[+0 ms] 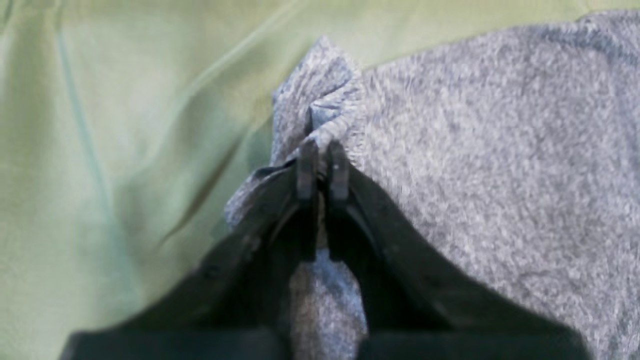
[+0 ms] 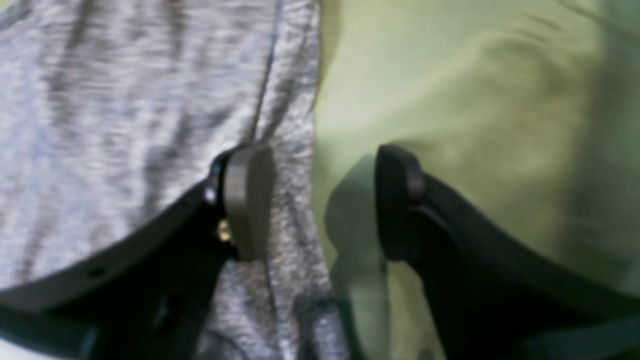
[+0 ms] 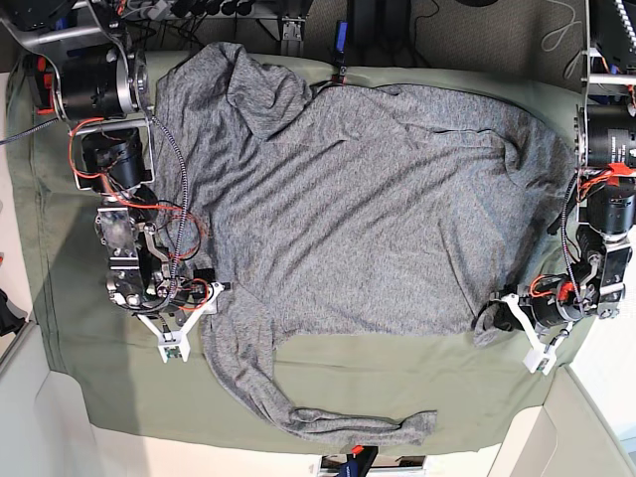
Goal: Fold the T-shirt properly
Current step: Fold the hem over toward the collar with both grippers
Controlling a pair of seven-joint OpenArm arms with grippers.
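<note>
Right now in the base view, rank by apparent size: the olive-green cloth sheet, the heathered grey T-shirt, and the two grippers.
1. Olive-green cloth sheet
2. Heathered grey T-shirt
3. Left gripper and right gripper: look alike, not ranked

Both wrist views are soft and blurred under even light; the base view is sharp, with faint shadows.
</note>
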